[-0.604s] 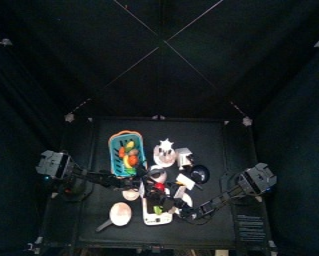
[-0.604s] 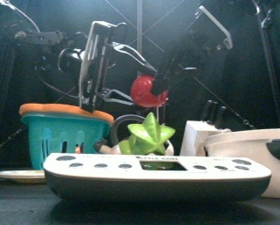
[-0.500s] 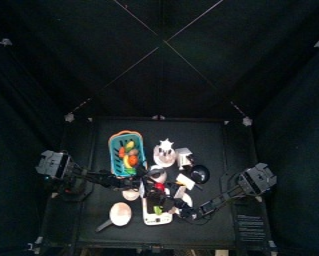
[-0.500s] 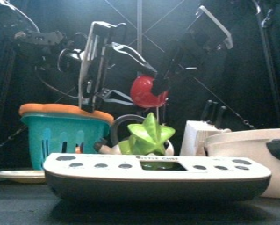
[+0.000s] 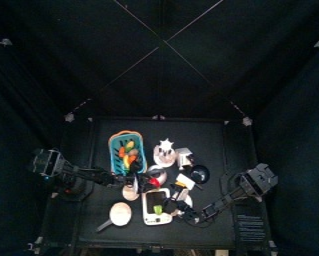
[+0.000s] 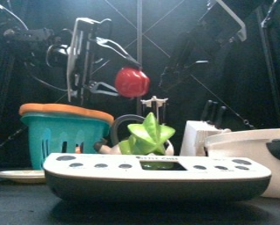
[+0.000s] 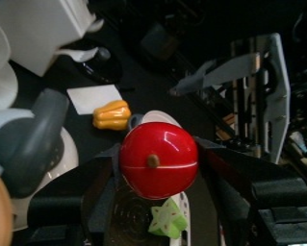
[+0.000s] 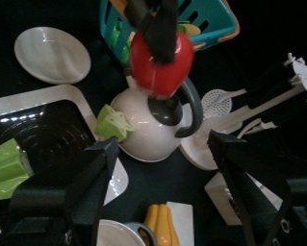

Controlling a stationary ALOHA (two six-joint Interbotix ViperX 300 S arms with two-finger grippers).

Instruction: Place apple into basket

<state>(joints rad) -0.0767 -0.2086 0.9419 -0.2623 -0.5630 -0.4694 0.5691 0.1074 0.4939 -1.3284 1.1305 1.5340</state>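
The left end effector (image 7: 159,207) grips the apple (image 6: 132,82), round, glossy and red, and holds it high above the surface, clear of the other objects, near the teal basket (image 6: 62,136) with ribbed walls. The right end effector (image 8: 163,178) is open, empty.

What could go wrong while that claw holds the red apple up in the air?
1. The apple hangs in the left gripper, not over the basket. If it slips, it would likely hit the white pot underneath.
2. The basket already holds food, so the apple might roll off.
3. The open right gripper is close by and could bump it.
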